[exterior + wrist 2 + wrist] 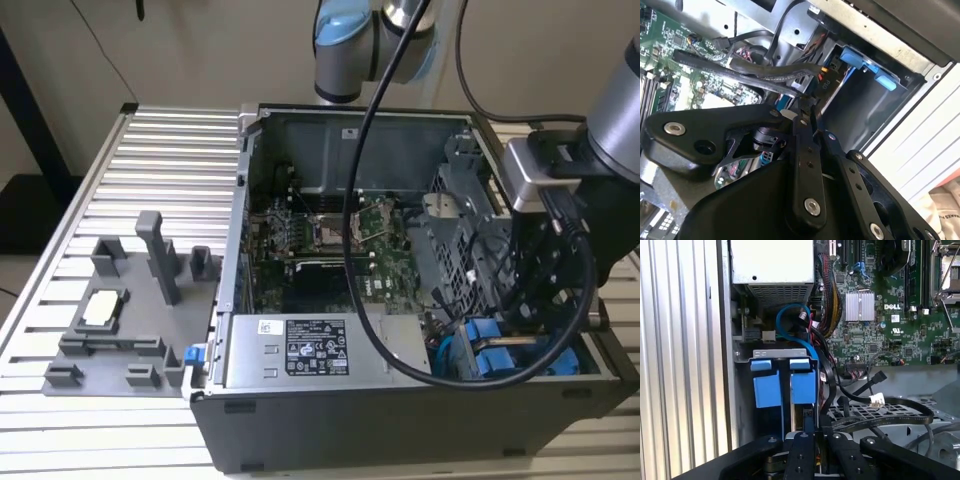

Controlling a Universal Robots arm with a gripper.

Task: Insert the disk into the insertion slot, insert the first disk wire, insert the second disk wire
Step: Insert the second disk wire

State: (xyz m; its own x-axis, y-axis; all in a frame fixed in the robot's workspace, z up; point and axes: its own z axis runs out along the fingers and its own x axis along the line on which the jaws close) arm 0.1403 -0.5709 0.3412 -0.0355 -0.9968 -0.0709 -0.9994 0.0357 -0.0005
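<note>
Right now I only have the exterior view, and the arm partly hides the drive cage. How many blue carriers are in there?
Observer: In the first wrist view, two blue carriers sit side by side in the drive cage.
Operator: Where is the end effector?
Observer: The end effector lines up with the carrier nearer the motherboard.
Operator: Any cable close to it?
Observer: In the second wrist view, a flat black cable runs right up to its tip.

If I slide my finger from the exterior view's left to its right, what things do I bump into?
Grey tray with upright holders → blue clip at the case's corner → silver labelled box → green circuit board → grey metal drive cage → blue drive carriers.
</note>
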